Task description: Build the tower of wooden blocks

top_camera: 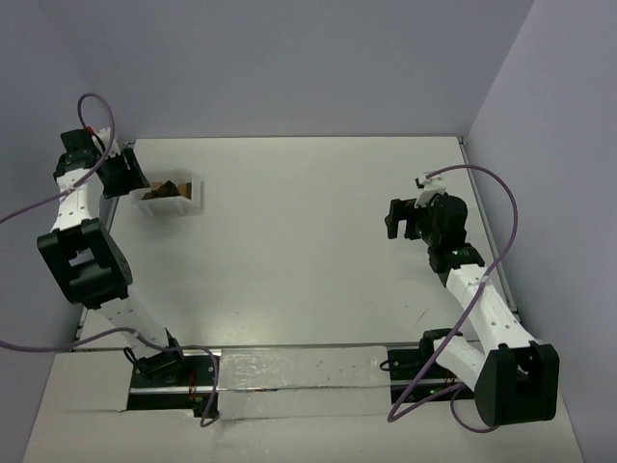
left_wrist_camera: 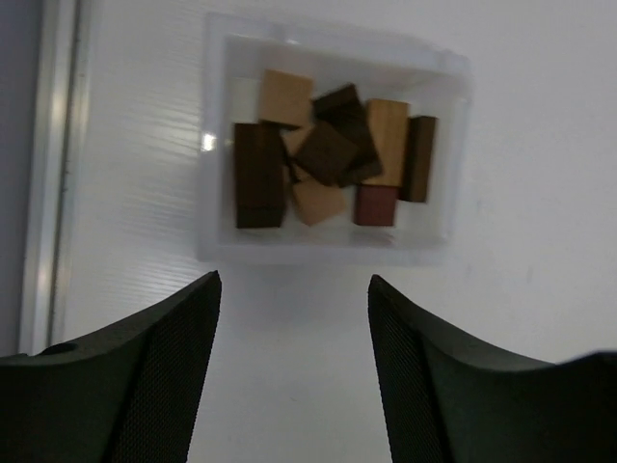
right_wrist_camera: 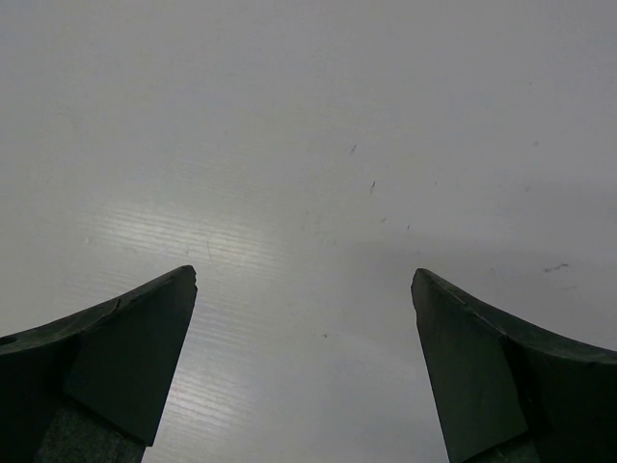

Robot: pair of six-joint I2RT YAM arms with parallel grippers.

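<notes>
Tabletop [top_camera: 308, 251] white, walls [top_camera: 289, 68] pale grey, left fingers [left_wrist_camera: 164, 386] apart, right fingers [right_wrist_camera: 116, 376] apart

White-and-black left arm [top_camera: 87, 260] folded at the elbow, reaching far left, its black left gripper [left_wrist_camera: 294, 285] facing down with fingers [left_wrist_camera: 164, 376] parted and empty; white-and-black right arm [top_camera: 482, 299] stretched forward, its black right gripper [right_wrist_camera: 304, 280] spread wide, empty.
</notes>
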